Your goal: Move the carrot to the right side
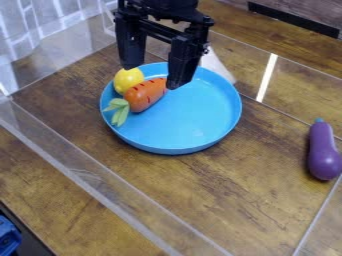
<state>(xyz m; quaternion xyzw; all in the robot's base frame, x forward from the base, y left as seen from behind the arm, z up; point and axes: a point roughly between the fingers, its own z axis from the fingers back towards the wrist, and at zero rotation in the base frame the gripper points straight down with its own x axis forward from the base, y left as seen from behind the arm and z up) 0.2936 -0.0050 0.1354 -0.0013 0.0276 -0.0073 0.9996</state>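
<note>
The carrot lies on its side at the left rim of the blue plate, leafy green top pointing toward the plate's near-left edge, and the round yellow fruit sits pressed right against it on the far side. The gripper hangs just above that corner of the plate with its two dark fingers spread wide and nothing between them. From where I stand, the trouble is the crowding: if the fingers drop a touch too far back they may catch the yellow fruit along with the carrot, or knock it off the plate. The carrot is short and rounded, so a pinch off its middle could squirt it out over the rim. The purple eggplant rests well to the right of the plate on the wooden table, roughly where the carrot might be headed, so a careless drop could bump it.
</note>
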